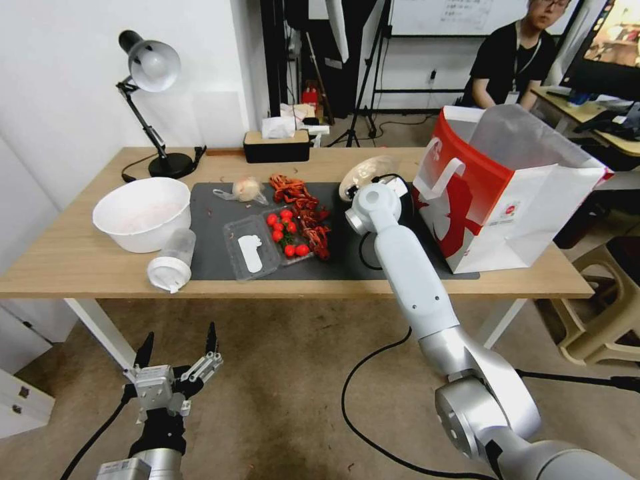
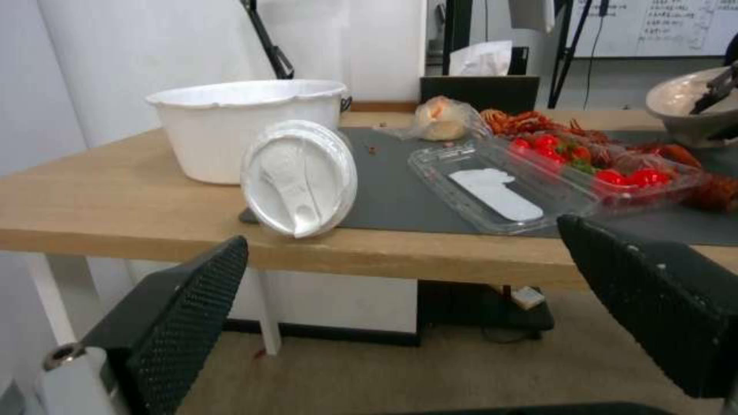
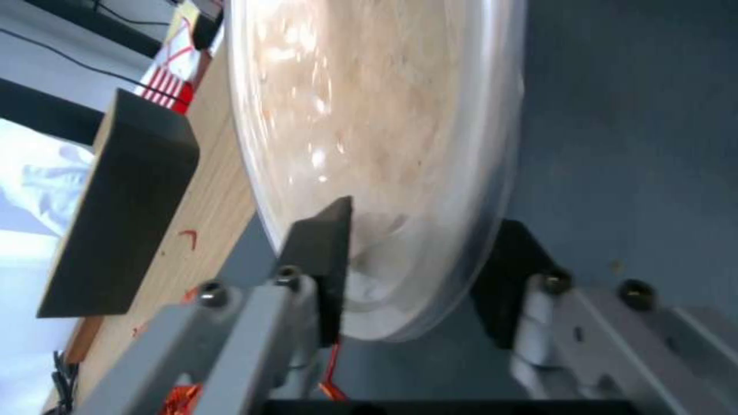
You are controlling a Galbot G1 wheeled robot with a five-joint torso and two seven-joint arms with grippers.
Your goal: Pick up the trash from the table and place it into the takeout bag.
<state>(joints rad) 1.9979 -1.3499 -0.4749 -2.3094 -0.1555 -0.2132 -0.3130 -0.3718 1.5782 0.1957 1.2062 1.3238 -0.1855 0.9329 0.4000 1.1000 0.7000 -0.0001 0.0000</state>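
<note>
Right gripper (image 3: 415,276) is closing on bowl (image 3: 369,132) by its rim, tilted above mat; likely next: carry to bag (image 1: 507,193). Left gripper (image 1: 179,357) parked low, jaws released.

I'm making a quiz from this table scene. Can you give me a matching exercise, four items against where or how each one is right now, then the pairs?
Items:
1. beige shallow bowl
2. clear white-lidded cup
3. takeout bag
4. left gripper

States:
A. lying on its side near the table's front edge
B. standing open at the table's right end
C. open, below the table edge
D. tilted, rim between the right gripper's closing fingers

Pairs: 1-D, 2-A, 3-B, 4-C
</note>
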